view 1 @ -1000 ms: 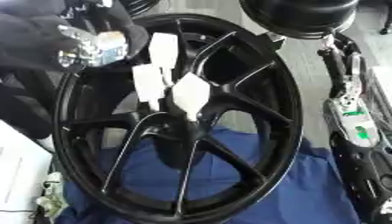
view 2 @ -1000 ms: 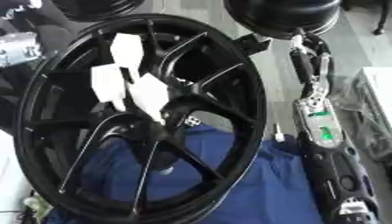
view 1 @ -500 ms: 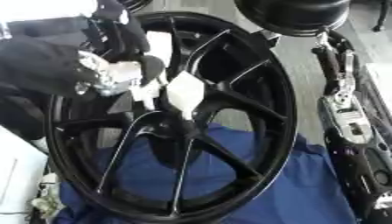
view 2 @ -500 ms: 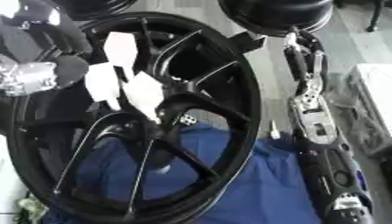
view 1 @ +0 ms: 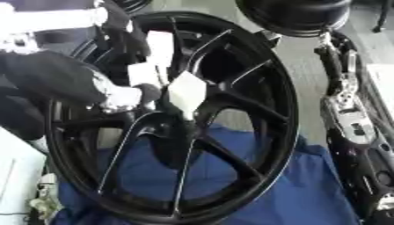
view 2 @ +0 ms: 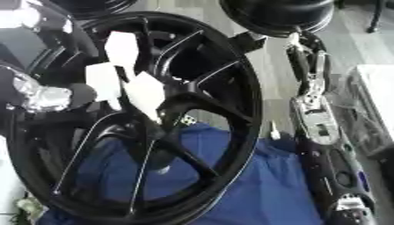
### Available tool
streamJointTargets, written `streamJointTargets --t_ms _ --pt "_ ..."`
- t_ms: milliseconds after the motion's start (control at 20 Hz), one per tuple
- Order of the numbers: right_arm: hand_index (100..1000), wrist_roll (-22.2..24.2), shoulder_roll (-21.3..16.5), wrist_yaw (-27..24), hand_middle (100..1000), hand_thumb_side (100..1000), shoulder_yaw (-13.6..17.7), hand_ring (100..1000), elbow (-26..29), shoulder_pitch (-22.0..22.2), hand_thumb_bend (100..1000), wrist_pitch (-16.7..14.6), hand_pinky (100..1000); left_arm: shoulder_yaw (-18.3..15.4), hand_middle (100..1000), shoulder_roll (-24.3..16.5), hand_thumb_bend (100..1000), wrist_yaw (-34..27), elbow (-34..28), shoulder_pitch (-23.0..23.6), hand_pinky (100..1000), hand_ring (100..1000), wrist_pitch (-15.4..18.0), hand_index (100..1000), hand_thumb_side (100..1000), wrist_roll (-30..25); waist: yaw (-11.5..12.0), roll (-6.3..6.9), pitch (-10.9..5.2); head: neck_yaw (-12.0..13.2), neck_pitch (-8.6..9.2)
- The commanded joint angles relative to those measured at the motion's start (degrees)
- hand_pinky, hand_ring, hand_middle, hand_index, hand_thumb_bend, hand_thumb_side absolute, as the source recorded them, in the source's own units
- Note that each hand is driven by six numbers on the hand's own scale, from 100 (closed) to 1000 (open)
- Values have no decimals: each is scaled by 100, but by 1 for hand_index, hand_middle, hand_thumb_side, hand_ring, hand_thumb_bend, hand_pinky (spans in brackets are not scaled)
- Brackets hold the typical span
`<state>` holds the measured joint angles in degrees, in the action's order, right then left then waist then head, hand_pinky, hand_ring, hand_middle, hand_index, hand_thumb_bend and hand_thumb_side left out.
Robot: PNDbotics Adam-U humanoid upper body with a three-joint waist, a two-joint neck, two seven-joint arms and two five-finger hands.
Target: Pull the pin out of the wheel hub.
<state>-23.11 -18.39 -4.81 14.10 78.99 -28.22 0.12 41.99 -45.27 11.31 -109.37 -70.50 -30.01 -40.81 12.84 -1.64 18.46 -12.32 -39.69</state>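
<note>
Nearest the camera, a blue cloth (view 1: 308, 189) lies across the lower part of the scene, running under the bottom of a black multi-spoke wheel (view 1: 269, 132) that stands tilted over it, rim edge catching light along its lower arc. At the lower left a white surface (view 1: 15, 176) shows beside the rim, with a small pale object on it that cannot be made out. Along the right side the robot's right arm (view 1: 350, 127) reaches up the frame, black with silver joints, beside the wheel's outer edge; whether its hand is spread or closed cannot be told, since the arm narrows toward the top near a round black shape (view 1: 296, 15) and no fingers can be read there. At the wheel hub (view 1: 181, 127), where the spokes meet, a white diamond-shaped tab (view 1: 187, 92) stands out on a narrow stem that runs down into the hub; this looks to be the pin, still seated. Two more white tabs (view 1: 154, 52) sit just above and to the left of it, against the spokes. The left hand (view 1: 127, 94) comes in from the left, black with a silvery wrist, its fingertip end just beside the lower white tab and the pin; the blur hides whether the fingers are pinching anything.
</note>
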Motion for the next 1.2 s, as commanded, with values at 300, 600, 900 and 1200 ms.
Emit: streamJointTargets --t_ms 300,600,900,1200 --pt "826 12 -173 4 729 581 -12 687 69 -90 199 38 840 -323 730 -53 383 592 209 53 797 776 -1004 780 299 -1073 -11 -9 -111 97 16" --pt "826 23 -154 8 728 583 -44 687 61 -107 200 65 840 -328 707 117 344 486 619 79 778 762 -1001 761 311 -909 -36 -27 -97 150 47" --pt "824 0 -128 8 726 583 -51 686 72 -128 200 85 840 -289 679 327 313 281 1003 78 758 744 -1050 751 383 -745 -73 -48 -82 204 71" --pt "824 0 -116 10 724 584 -75 684 75 -140 200 110 840 -248 707 422 341 144 1162 65 771 764 -965 771 421 -845 -97 -53 -67 228 75"
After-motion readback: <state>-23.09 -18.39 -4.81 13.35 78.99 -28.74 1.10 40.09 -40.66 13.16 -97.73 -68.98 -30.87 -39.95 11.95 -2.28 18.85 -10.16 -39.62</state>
